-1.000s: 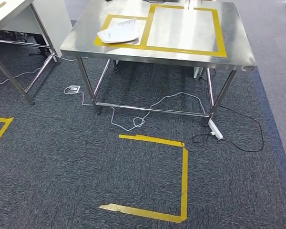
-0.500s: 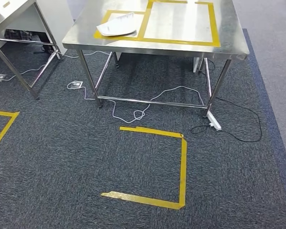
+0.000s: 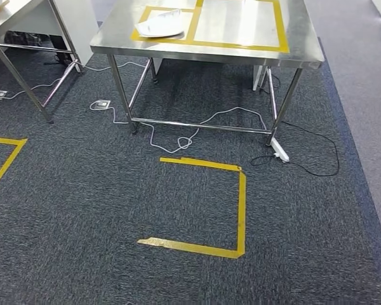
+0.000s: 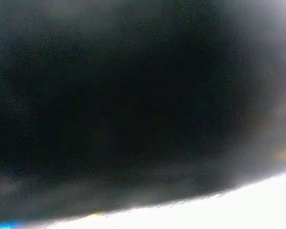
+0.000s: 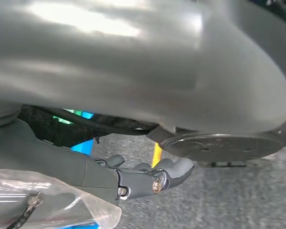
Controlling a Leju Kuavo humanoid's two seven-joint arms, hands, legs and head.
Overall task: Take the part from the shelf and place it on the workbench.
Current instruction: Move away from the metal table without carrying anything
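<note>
A white part lies on the steel workbench, inside the left one of two yellow tape rectangles on its top. The workbench stands ahead of me, across a stretch of dark carpet. In the right wrist view my right hand hangs beside my body with its dark fingers stretched out and nothing between them. A crumpled clear plastic film lies at the wrist end of that hand. The left wrist view is a dark blur.
A yellow tape outline marks the carpet in front of the workbench. Cables and a white power strip lie under and beside the bench legs. A second table stands at the far left, with more floor tape near it.
The whole head view has shifted: the workbench and floor tape now sit higher and look smaller, so the camera has moved back. The white part stays put on the bench.
</note>
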